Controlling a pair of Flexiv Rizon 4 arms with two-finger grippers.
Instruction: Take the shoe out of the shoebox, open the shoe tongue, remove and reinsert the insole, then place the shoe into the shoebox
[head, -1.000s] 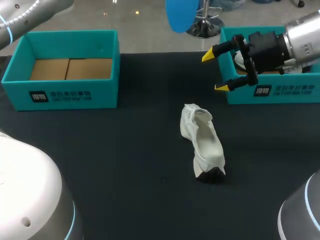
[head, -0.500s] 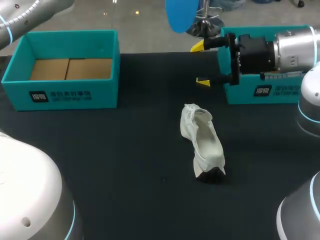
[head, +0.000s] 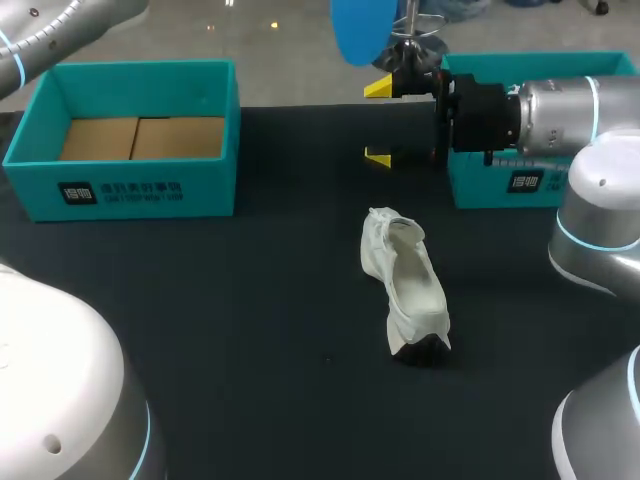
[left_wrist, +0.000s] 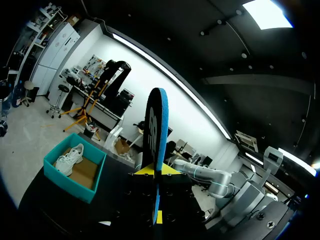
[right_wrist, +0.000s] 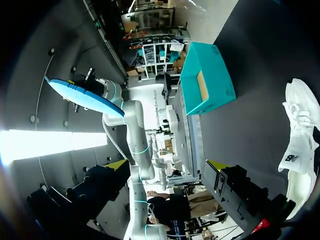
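The white shoe (head: 405, 290) stands upright on the dark surface (head: 240, 330), outside both boxes, with its dark sole end toward the robot. Beyond it and off to its left stands a teal box (head: 210, 190) with a cardboard floor. Beyond it and to its right stands a second teal box (head: 480, 190), which in the left wrist view holds a second shoe (left_wrist: 69, 160), also white. The right gripper (head: 378, 122) hangs just beyond the white shoe, pointing sideways in front of the second teal box, its jaws wide apart. The left gripper (left_wrist: 155, 171) is high above the surface. Its jaws are clamped on a blue insole (left_wrist: 156, 125) that stands on edge.
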